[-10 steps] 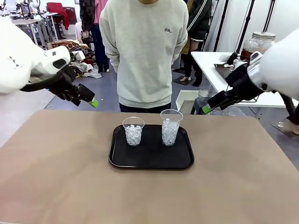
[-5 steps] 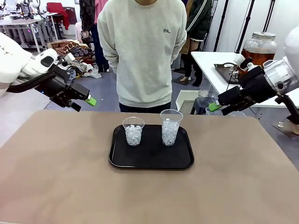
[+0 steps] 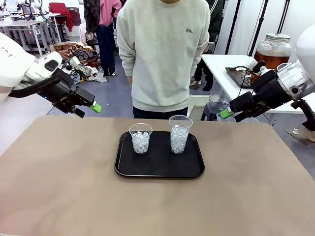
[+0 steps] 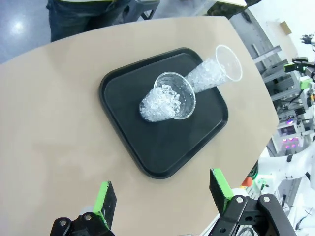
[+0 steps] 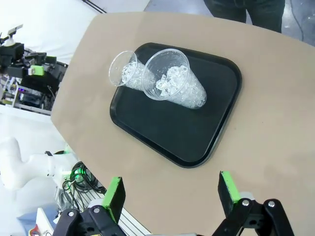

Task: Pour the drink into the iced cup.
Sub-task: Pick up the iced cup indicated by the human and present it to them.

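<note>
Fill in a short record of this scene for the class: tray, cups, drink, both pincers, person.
Tray: black tray, middle of the tan table
Cups: shorter cup and taller cup, upright on the tray, holding ice, no drink poured
Drink: amber drink in the lidded glass jar on the white side table
Left arm: left pincer open, empty, raised at the far left
Right arm: right pincer open, empty, raised at the far right
Person: person standing at the far side

Two ice-filled clear cups (image 3: 141,138) (image 3: 180,133), one black tray (image 3: 160,170), one tan counter (image 3: 74,172), one lidded glass jar (image 3: 269,46) of amber drink (image 3: 275,58), one left gripper (image 3: 88,110), one right gripper (image 3: 230,116), one person (image 3: 162,54) at the counter.
</note>
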